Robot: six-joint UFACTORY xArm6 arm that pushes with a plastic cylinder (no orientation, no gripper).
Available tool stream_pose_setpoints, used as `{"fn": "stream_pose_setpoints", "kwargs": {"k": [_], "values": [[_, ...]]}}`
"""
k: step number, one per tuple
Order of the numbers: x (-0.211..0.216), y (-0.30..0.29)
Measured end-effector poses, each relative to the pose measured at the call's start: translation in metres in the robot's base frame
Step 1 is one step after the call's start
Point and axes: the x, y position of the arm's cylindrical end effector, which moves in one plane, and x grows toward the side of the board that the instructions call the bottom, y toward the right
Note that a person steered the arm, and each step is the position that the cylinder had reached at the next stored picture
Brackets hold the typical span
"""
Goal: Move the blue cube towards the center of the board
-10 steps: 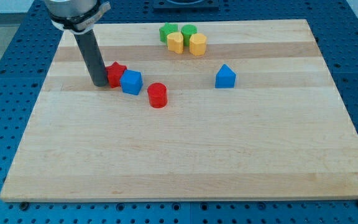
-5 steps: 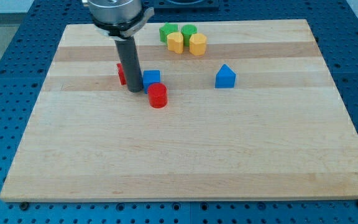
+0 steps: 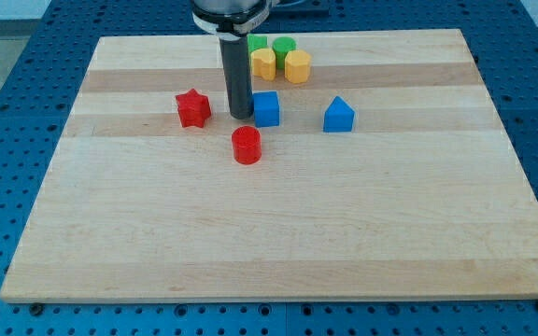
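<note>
The blue cube [image 3: 266, 108] sits on the wooden board [image 3: 278, 233], above the board's middle and slightly to the view's left. My tip [image 3: 242, 115] stands right against the cube's left side. A red star block [image 3: 192, 107] lies to the left of my tip, apart from it. A red cylinder [image 3: 246, 146] lies just below my tip and the cube, apart from both.
A blue house-shaped block [image 3: 339, 115] lies to the right of the cube. Two green blocks [image 3: 284, 46] and two yellow blocks [image 3: 297, 66] cluster near the board's top edge, just above the cube; the rod partly hides the left green one.
My tip has moved to the right and slightly up, pushing the blue cube right. The red star was left behind on the left. The red cylinder shifted slightly right.
</note>
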Motion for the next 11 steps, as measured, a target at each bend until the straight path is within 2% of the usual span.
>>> {"fn": "stream_pose_setpoints", "kwargs": {"k": [5, 9, 11], "values": [[-0.002, 0.081], [0.022, 0.106], [0.013, 0.115]]}}
